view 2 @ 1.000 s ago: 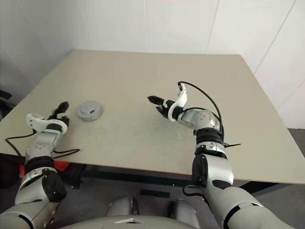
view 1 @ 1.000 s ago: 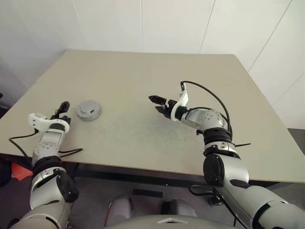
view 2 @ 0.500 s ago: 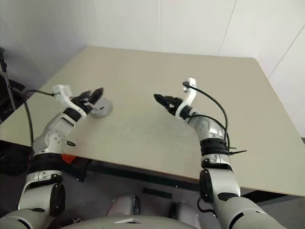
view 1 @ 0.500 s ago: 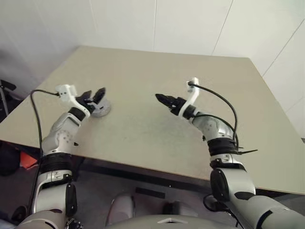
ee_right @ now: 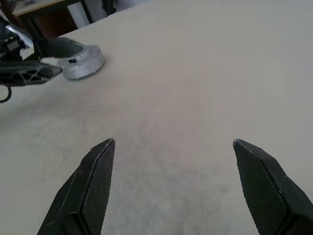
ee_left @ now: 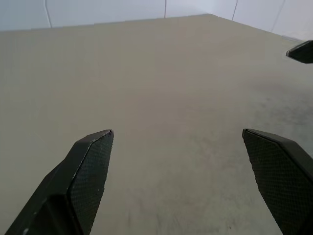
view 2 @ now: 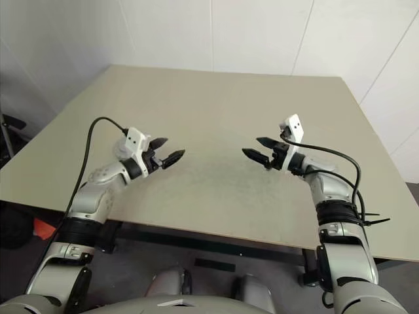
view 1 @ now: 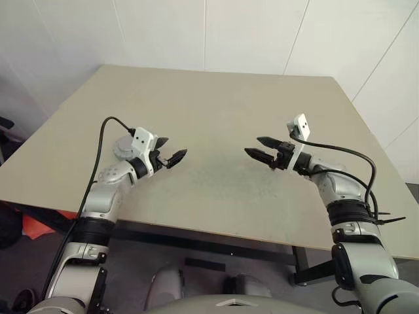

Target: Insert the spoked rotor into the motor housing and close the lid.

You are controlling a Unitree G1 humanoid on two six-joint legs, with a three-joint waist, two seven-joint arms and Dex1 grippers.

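The motor housing (ee_right: 79,61) sits just behind the released left end effector (view 1: 169,155); right end effector (view 1: 260,148) released, well apart.

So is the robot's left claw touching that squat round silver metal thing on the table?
Apart. In the right wrist view, the left gripper hovers open in front of the motor housing, fingers holding nothing.

The tabletop (view 1: 216,104) was plain beige, and the motor housing (ee_right: 80,61) at the upper left of the right wrist view was silver-grey. Both end effectors, left (view 1: 171,156) and right (view 1: 256,148), had black fingers with a fine cross-hatched pad texture.
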